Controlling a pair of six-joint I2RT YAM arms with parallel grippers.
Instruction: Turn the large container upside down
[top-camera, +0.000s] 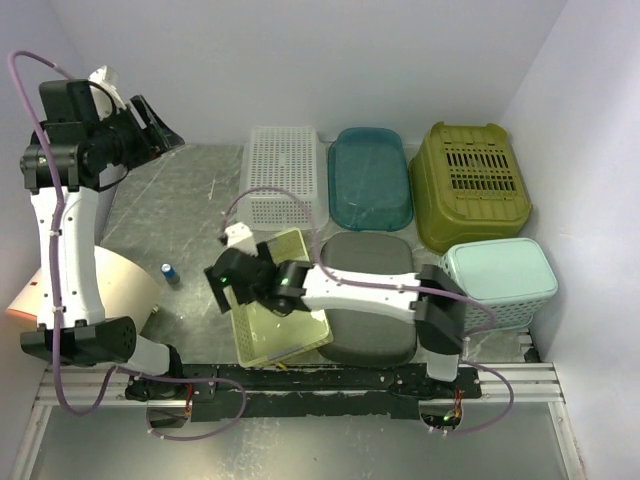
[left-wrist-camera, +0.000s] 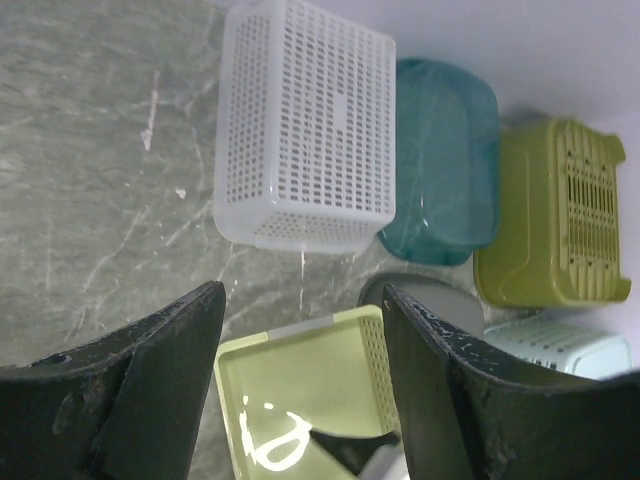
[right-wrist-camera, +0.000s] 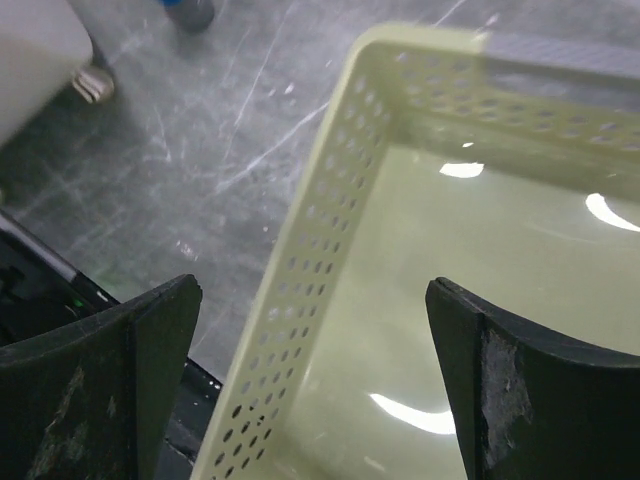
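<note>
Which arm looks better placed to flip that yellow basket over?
The right arm: the right gripper, open, hangs just over the yellow basket's side wall. The left gripper, also open and empty, is raised far off at the back left.

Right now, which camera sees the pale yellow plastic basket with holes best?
The top camera: it shows the pale yellow plastic basket nearly whole and upright, though the right arm crosses it. The left wrist view catches only one end; the right wrist view only one corner, close up.
</note>
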